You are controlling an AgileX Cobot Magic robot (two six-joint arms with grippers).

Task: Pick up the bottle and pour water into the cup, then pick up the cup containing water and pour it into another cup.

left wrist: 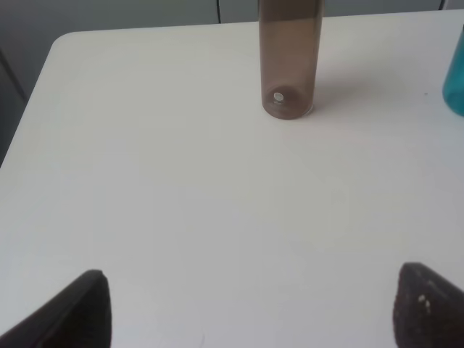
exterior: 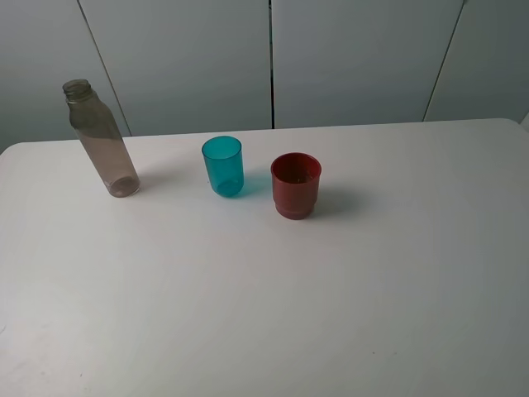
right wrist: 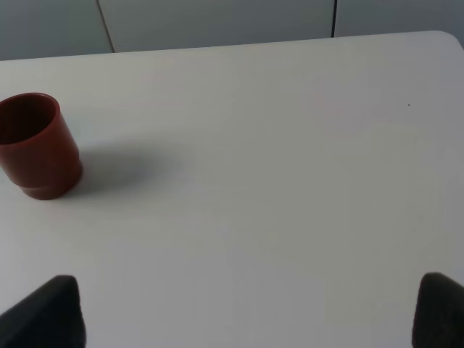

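Observation:
The tall grey-brown bottle (exterior: 101, 141) stands upright and capless at the table's back left; the left wrist view shows its lower part (left wrist: 290, 61). To its right stands the teal cup (exterior: 223, 165), whose edge (left wrist: 455, 83) shows in the left wrist view. Just right of that is the dark red cup (exterior: 296, 185), seen also in the right wrist view (right wrist: 38, 145). My left gripper (left wrist: 250, 308) is open, well short of the bottle, nothing between its fingers. My right gripper (right wrist: 250, 312) is open too, apart from the red cup. Neither gripper shows in the high view.
All three things stand on a white table (exterior: 264, 306) with rounded back corners. Grey wall panels (exterior: 273, 58) rise behind its far edge.

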